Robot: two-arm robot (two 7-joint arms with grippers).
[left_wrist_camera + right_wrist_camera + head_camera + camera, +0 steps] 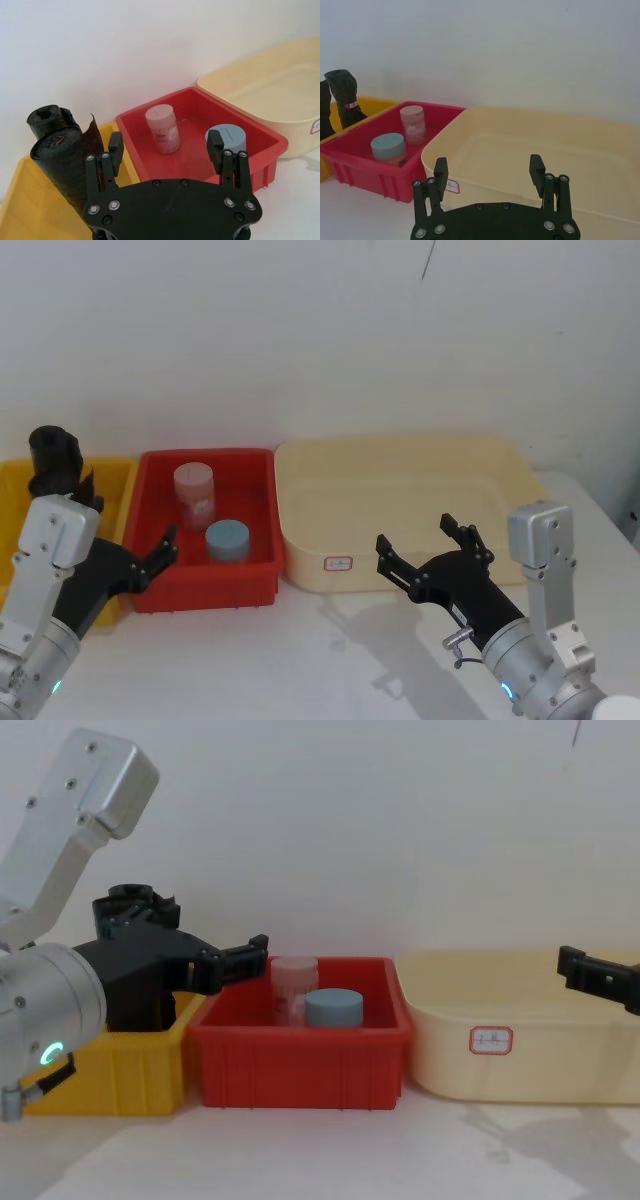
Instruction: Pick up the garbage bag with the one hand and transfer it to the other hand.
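Observation:
Two black rolls stand in the yellow bin (30, 200). I take the nearer one, with a loose flap, as the garbage bag (60, 165). It also shows at the edge of the right wrist view (324, 110). The roll behind it (47, 117) bears a small red mark (342, 95). One black roll top (55, 452) rises above my left arm; I cannot tell which roll it is. My left gripper (165, 147) (130, 528) is open at the yellow bin's near right corner, close to the bag without touching it. My right gripper (416, 534) (488, 165) is open and empty by the beige tub's front wall.
A red bin (255, 585) between the yellow bin and the beige tub (400, 455) holds a clear jar with a pink lid (194, 492) and a jar with a blue lid (228, 538). A white wall stands close behind. White tabletop lies in front of the bins.

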